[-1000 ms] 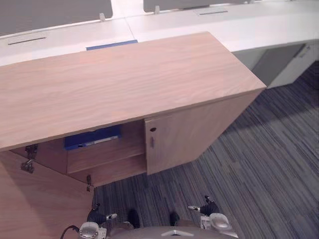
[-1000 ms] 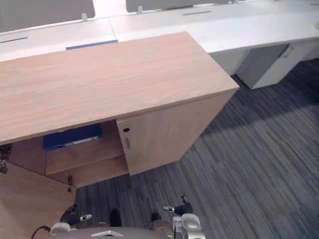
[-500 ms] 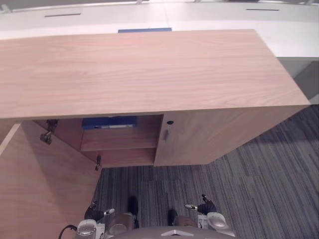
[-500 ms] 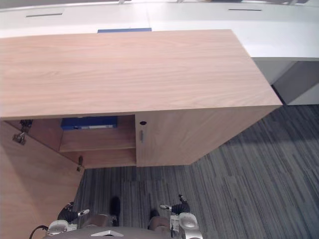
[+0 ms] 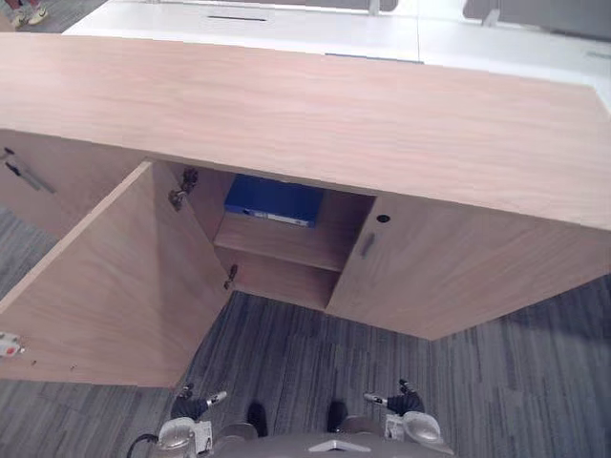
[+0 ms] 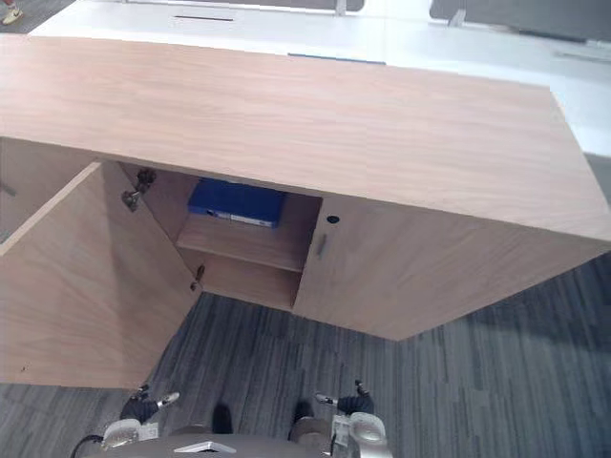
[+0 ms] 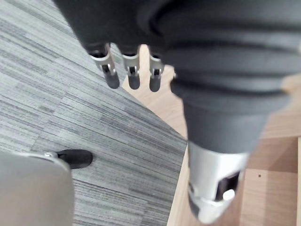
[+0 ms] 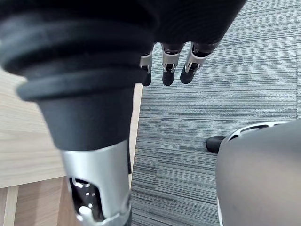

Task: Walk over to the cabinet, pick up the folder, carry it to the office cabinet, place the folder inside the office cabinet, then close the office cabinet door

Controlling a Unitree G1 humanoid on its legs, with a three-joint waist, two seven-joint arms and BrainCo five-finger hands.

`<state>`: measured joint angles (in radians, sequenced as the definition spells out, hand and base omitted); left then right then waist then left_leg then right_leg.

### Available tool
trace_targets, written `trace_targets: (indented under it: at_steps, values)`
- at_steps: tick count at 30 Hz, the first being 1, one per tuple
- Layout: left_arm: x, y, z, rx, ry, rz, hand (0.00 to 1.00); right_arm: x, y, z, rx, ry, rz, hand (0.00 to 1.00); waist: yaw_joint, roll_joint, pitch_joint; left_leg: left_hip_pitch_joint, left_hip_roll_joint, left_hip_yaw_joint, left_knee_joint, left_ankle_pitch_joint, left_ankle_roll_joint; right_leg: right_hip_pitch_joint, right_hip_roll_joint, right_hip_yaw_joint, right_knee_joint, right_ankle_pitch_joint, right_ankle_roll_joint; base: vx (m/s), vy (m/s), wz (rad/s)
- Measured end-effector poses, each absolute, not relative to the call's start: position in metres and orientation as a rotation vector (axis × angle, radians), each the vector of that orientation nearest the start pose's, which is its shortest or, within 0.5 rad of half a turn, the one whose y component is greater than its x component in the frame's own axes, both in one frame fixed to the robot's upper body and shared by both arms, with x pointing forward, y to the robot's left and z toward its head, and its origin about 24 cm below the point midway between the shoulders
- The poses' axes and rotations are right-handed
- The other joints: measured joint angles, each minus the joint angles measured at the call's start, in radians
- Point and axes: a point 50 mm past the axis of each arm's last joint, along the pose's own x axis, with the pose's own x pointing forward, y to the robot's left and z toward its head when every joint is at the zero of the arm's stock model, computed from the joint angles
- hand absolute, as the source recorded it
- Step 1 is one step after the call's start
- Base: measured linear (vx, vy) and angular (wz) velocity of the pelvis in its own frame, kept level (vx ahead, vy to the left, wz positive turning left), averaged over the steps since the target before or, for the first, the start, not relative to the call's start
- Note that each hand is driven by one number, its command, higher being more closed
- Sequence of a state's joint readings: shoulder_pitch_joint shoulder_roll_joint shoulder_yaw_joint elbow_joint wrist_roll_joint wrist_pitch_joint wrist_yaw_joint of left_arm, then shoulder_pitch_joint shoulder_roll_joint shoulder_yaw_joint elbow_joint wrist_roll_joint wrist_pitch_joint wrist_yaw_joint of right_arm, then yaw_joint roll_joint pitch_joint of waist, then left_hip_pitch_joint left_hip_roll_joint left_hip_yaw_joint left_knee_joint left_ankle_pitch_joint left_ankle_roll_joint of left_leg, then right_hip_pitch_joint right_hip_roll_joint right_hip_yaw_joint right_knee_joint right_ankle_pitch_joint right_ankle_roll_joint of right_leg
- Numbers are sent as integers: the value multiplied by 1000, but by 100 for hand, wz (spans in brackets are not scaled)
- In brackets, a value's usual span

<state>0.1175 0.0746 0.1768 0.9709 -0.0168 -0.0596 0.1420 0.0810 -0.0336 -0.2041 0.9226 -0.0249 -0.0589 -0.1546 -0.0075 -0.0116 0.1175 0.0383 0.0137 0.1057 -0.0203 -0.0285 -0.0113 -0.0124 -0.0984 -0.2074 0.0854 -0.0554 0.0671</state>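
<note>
A blue folder (image 5: 272,200) lies flat on the upper shelf inside the wooden office cabinet (image 5: 315,114). The cabinet's left door (image 5: 105,277) stands swung wide open toward me. Its right door (image 5: 458,277) is closed, with a keyhole and a small handle near its inner edge. My left hand (image 7: 132,75) hangs low beside me over the grey carpet, fingers straight and holding nothing, close to the open door's lower edge. My right hand (image 8: 168,70) hangs the same way on the other side, also holding nothing. Both hands are well below and short of the shelf.
Striped grey carpet (image 5: 315,353) lies between me and the cabinet. White desks (image 5: 286,24) run behind the cabinet top. Another closed wooden door with a handle (image 5: 29,176) sits left of the opening. A person's shoes (image 5: 21,13) show at the far upper left.
The camera has swung, so the cabinet opening and its open door now sit nearer the middle. The folder and doors have not moved, but my hanging hands have shifted a little.
</note>
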Motion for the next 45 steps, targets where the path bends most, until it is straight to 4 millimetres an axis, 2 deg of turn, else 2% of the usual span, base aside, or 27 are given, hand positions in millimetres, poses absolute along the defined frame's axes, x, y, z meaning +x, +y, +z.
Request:
trace_targets:
  at_steps: [4,6,8,9,13,16,19,23,29,33,39,45]
  values:
    - [88,223,-153,19,1025,457,0,121,-207,-145,-44,936,-370,0,-7,-4,-17,17,-25,-28,-26,19,17,30,-15,-16,-19,10,13,-84,52,15]
    - [89,235,-149,-29,991,555,0,120,-210,-145,-47,939,-381,0,-7,-7,-23,16,-30,-47,-52,39,16,32,-17,-29,-33,16,8,-67,23,27]
    - [92,249,-142,-42,940,638,0,120,-211,-145,-48,939,-386,0,-8,3,-20,17,-32,-57,-57,49,22,36,-17,-38,-40,21,8,-24,0,17]
    - [94,262,-135,-44,896,705,0,120,-211,-145,-50,939,-387,0,-3,-1,-22,17,-32,-63,-57,52,23,45,-16,-44,-44,22,8,-26,-11,19]
    - [95,315,-103,-87,688,994,0,122,-212,-143,-63,930,-407,0,6,11,-25,33,-32,-79,-57,55,22,64,-11,-57,-49,26,12,-15,-14,10]
    - [95,332,-93,-132,610,1099,0,125,-214,-142,-70,923,-408,0,9,12,-27,41,-31,-81,-64,54,22,83,-6,-59,-62,29,9,-13,-7,0]
    - [99,335,-87,-174,564,1121,0,125,-218,-141,-89,919,-412,0,14,9,-27,47,-29,-81,-64,55,22,84,-4,-59,-65,33,6,0,0,0]
    - [113,347,-69,-161,463,1127,0,125,-224,-140,-115,916,-408,0,21,-1,-33,50,-28,-81,-64,55,22,90,-2,-58,-68,35,5,-12,-4,0]
    - [139,371,-31,-76,292,1099,0,124,-219,-141,-128,924,-370,0,24,-4,-32,52,-28,-83,-65,55,23,98,0,-56,-68,29,-5,-45,-14,0]
    - [153,381,-14,8,249,1042,0,122,-219,-142,-126,928,-364,0,27,-8,-30,51,-26,-83,-65,55,22,97,1,-54,-70,28,-6,-8,-4,0]
    - [169,375,-9,49,236,969,0,121,-219,-142,-123,933,-358,0,32,-13,-28,50,-25,-80,-66,51,20,97,5,-47,-73,25,-10,0,0,0]
    - [169,373,-5,93,235,922,0,112,-219,-145,-120,955,-352,0,48,-19,-27,45,-15,-73,-66,48,15,84,17,-19,-69,24,-12,-7,-17,-3]
